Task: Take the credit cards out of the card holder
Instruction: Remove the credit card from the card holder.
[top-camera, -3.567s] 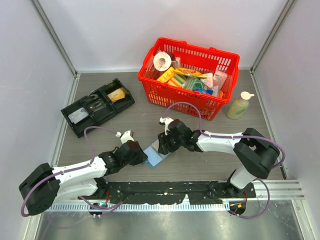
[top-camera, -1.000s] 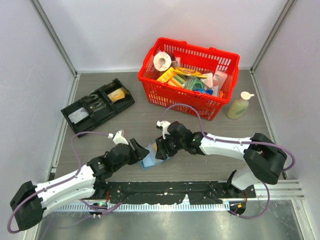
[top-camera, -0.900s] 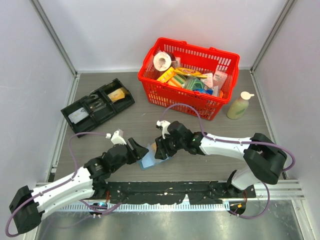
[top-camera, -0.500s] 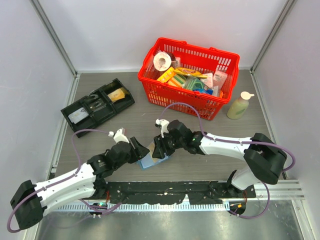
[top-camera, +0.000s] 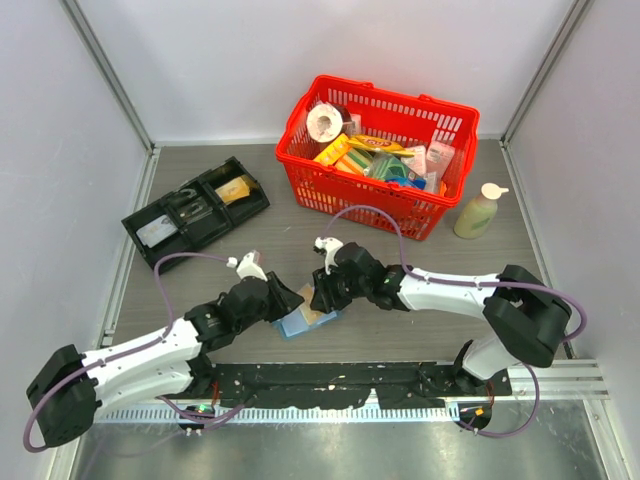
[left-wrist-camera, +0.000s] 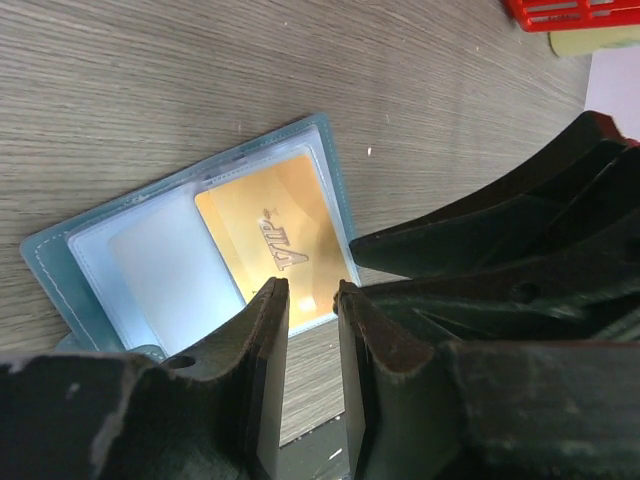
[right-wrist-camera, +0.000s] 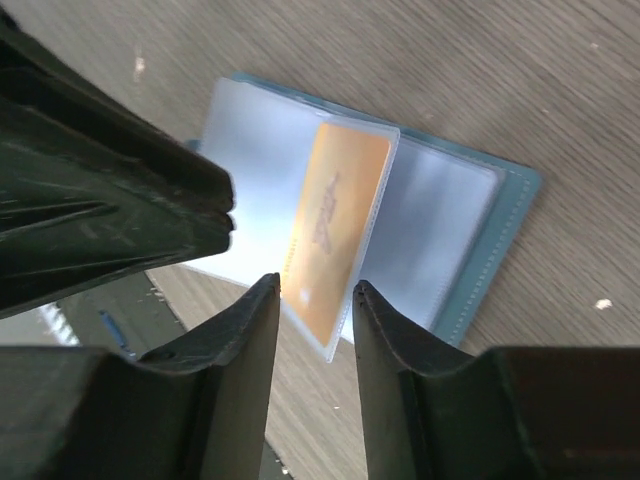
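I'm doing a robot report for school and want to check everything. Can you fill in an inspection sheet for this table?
Surface: grey wood-look table, a few tiny specks.
Job's things: card holder lies open on the table; orange card sits in a clear pocket, not out yet.
Clutter: red basket full of packets, black tray with small items, bottle.
Grippers: left gripper and right gripper face each other over the card's end, fingers close together; can't tell if either pinches anything.
Cables: purple cables loop above both arms.
Surroundings: pale walls on three sides.
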